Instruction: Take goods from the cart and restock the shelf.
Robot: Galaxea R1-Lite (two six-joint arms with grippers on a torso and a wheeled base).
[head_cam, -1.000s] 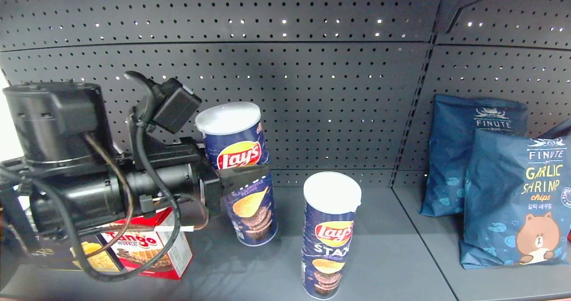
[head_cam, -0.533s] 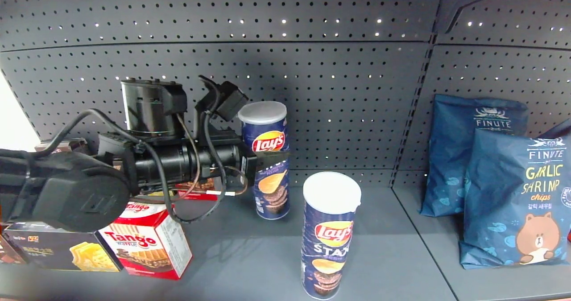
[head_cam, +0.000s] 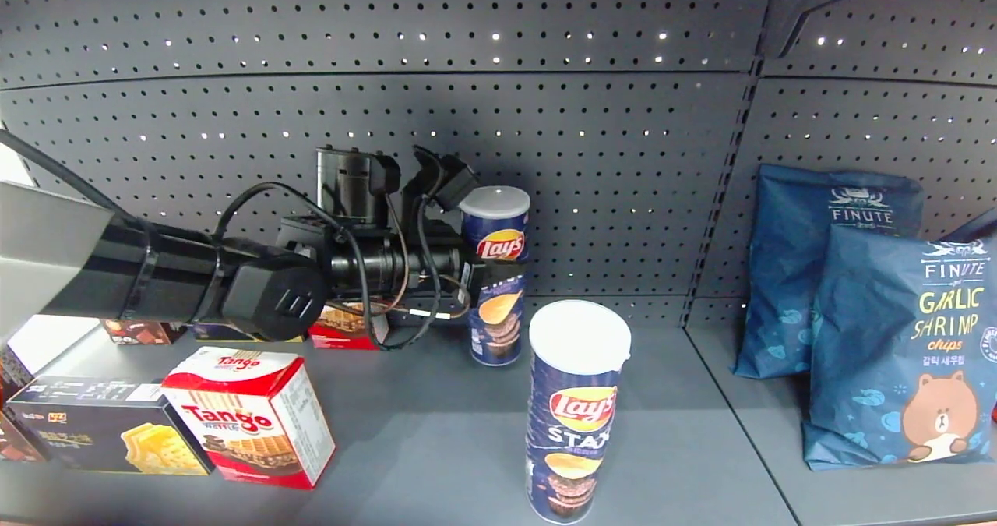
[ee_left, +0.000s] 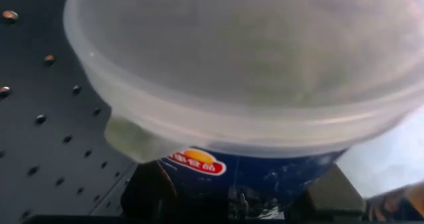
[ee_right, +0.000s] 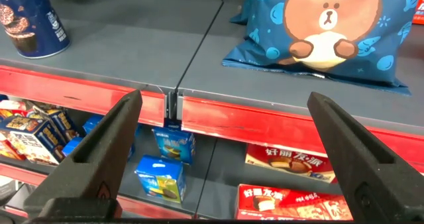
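My left gripper (head_cam: 501, 273) is shut on a blue chips can (head_cam: 496, 239) with a white lid, holding it upright near the pegboard at the back of the grey shelf (head_cam: 413, 432). I cannot tell whether the can's base touches the shelf. In the left wrist view the can's lid (ee_left: 252, 65) looms close, with the blue body (ee_left: 245, 177) between the dark fingers (ee_left: 147, 192). A second, identical can (head_cam: 578, 409) stands at the front of the shelf. My right gripper (ee_right: 232, 158) hangs open in front of the shelf's red front edge (ee_right: 278, 121).
A red wafer box (head_cam: 251, 418) and a black box (head_cam: 109, 436) sit front left, with more boxes (head_cam: 347, 331) behind the arm. Blue chip bags (head_cam: 903, 354) lean at the right, past a shelf divider seam. A lower shelf (ee_right: 165, 164) holds small packs.
My left arm has carried the can away from the camera, rightward and deeper into the shelf, toward the pegboard. The front can and the boxes stayed put.
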